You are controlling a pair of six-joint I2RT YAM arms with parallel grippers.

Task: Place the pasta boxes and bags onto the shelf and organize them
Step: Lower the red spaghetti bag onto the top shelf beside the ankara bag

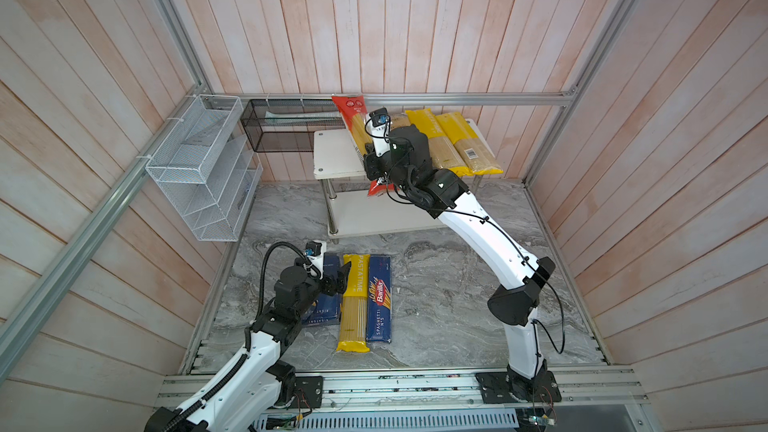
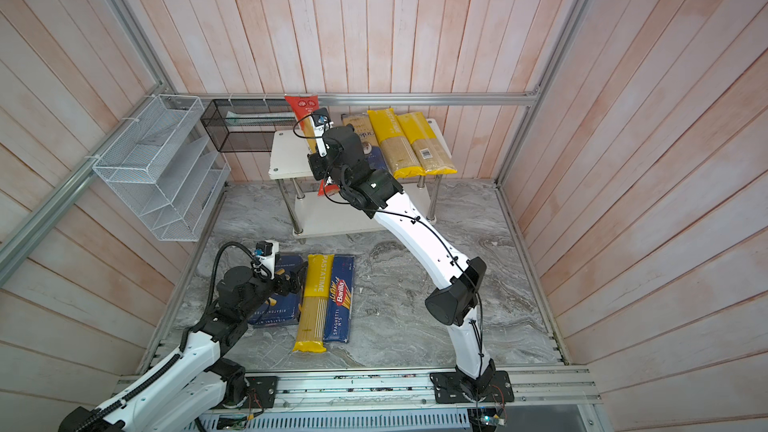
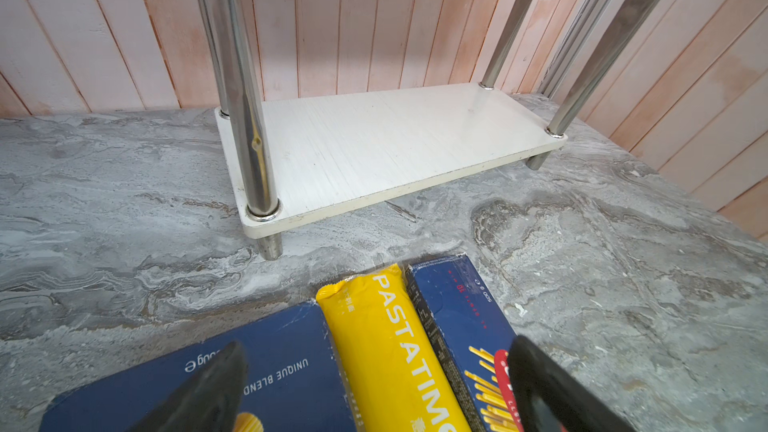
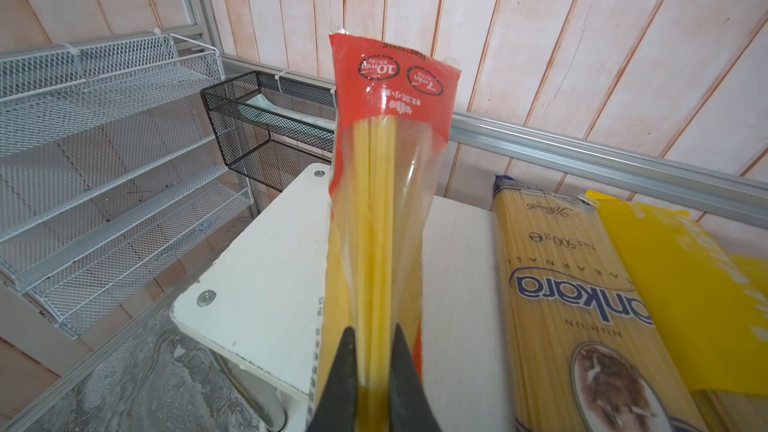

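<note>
step: my guess is I'm laying the red-ended bag (image 4: 390, 118) onto the shelf (image 1: 332, 151), top board
right claw (image 4: 374, 338): pressed together, pinching the red-ended bag toward its near end
left claw (image 3: 376, 344): spread, holding nothing, over the rigatoni box (image 3: 270, 347)
bag pose: long axis near-to-far, far end tilted up toward the wall, near end hanging past the board's near edge
key relation: bare board lies under the bag, just left of the beige-and-navy bag (image 4: 561, 284); same axis as that bag and the two yellow bags (image 1: 451, 141) right of it, so lower flat, no turn
on table: rigatoni box, yellow-ended bag (image 3: 386, 326), spaghetti box (image 3: 457, 313), side by side, near of the shelf; my left arm is nearer
risk: released while tilted, it could slide off the near edge
</note>
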